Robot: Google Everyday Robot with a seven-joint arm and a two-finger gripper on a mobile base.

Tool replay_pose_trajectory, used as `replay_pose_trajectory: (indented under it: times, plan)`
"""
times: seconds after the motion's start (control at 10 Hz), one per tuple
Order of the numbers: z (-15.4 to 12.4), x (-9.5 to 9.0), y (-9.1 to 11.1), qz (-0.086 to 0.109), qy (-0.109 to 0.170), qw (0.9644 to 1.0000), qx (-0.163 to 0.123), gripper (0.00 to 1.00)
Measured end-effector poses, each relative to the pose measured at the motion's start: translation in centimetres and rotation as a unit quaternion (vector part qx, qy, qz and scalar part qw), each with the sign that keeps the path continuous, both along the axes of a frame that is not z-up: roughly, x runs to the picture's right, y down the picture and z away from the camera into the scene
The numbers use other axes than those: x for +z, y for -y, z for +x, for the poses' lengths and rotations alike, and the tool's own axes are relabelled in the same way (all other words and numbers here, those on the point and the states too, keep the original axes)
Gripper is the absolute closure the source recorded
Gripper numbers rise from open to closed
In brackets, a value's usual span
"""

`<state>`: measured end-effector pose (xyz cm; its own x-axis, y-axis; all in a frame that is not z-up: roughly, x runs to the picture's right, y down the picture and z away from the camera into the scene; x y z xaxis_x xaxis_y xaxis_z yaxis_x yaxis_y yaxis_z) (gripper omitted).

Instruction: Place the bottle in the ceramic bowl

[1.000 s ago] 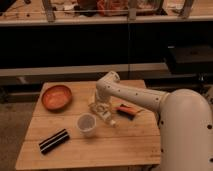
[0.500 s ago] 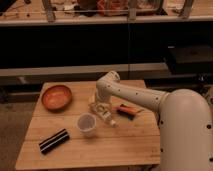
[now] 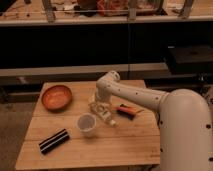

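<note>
The bottle [image 3: 106,115] is a small whitish plastic bottle lying on the wooden table [image 3: 125,145], just right of the white cup [image 3: 87,124]. My gripper [image 3: 100,107] is low over the table at the bottle's upper end, touching or close around it. The ceramic bowl [image 3: 56,96], orange-brown and glossy, sits at the table's far left, well left of the gripper and apart from the bottle. My white arm reaches in from the right over the table.
A black striped bar [image 3: 54,141] lies near the front left. A red and black object [image 3: 126,110] lies right of the gripper, under the arm. Dark shelving stands behind the table's far edge.
</note>
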<state>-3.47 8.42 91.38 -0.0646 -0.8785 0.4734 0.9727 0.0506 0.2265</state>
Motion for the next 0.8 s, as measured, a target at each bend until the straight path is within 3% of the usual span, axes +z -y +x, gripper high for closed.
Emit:
replay_pose_trajectory:
  times: [0.3, 0.4, 0.5, 0.6, 0.8]
  plan:
    - [-0.1, -0.1, -0.1, 0.000, 0.005, 1.0000, -0.006, 0.20]
    - [-0.5, -0.4, -0.4, 0.005, 0.021, 0.9994, -0.027, 0.20]
    - [-1.3, -0.7, -0.8, 0.014, 0.047, 0.9965, -0.068, 0.20]
    - [-2.1, -0.9, -1.1, 0.024, 0.074, 0.9906, -0.112, 0.20]
    - [-3.2, -1.3, -1.9, 0.044, 0.124, 0.9686, -0.211, 0.30]
